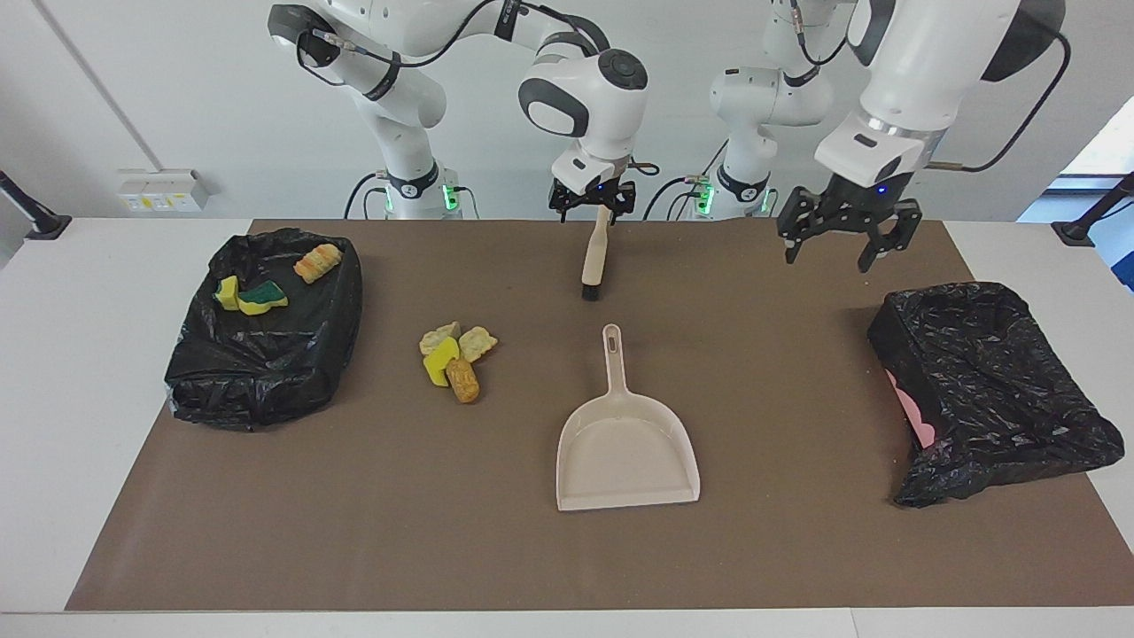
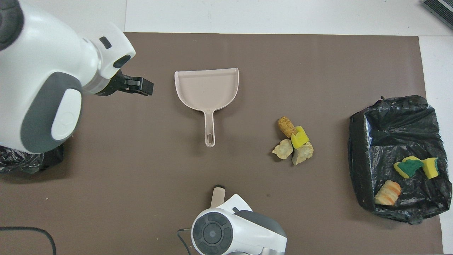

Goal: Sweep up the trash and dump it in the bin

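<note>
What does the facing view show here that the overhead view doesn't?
Facing only: the right gripper open over the brush, the open left gripper whole, and the lined bin at the left arm's end. Overhead only: little more; the left arm hides most of that bin. Both: dustpan, loose trash pile, and the bin with pieces.

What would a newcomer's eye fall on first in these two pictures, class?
Probably the bright trash pile on the brown mat, between the dustpan and the bin at the right arm's end, which already holds three pieces. Next, the right gripper open over a brush, and the left gripper open in the air.
</note>
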You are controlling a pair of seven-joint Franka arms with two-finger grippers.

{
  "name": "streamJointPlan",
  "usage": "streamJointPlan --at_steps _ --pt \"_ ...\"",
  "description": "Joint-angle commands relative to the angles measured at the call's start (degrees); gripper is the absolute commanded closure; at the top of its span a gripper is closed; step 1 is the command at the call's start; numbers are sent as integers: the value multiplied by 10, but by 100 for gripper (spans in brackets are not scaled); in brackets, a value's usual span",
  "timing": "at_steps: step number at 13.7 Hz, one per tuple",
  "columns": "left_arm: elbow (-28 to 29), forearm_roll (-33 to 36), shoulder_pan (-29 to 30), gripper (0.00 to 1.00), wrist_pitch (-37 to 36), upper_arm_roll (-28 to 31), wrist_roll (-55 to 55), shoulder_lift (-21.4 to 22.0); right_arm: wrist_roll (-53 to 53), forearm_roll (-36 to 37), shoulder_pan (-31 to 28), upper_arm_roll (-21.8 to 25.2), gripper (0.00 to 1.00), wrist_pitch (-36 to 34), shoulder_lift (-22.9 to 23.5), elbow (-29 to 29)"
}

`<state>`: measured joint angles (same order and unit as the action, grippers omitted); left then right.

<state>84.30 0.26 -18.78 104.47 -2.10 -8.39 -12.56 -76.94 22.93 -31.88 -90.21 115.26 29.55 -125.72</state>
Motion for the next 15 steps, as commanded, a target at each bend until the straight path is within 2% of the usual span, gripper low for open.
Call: streamJointPlan --at_steps 1,3,6,10,11,12,13,14,15 --pt "7 3 -41 0 51 9 -59 -38 -78 -5 -6 -20 0 61 4 -50" --pt "23 3 -64 0 110 9 -69 -71 -108 -5 17 -23 0 73 4 -53" --pt "99 2 -83 0 223 6 -69 -80 -125 2 21 -24 0 103 2 -74" --pt "112 -1 -99 0 258 6 -115 -89 -125 9 31 -23 0 132 0 -85" --pt "123 -2 -101 0 262 5 -123 -88 -125 12 31 -23 21 133 0 -85" --pt "130 -2 -105 0 264 3 -124 -88 -125 12 31 -23 55 136 0 -85" --pt "131 -2 -114 0 265 2 -126 -91 -130 12 31 -23 76 145 0 -87" --pt "133 -2 -121 0 271 0 -130 -98 -132 13 31 -23 80 153 0 -90" --pt "137 -2 -123 0 275 -3 -138 -100 -133 22 32 -21 81 160 -3 -92"
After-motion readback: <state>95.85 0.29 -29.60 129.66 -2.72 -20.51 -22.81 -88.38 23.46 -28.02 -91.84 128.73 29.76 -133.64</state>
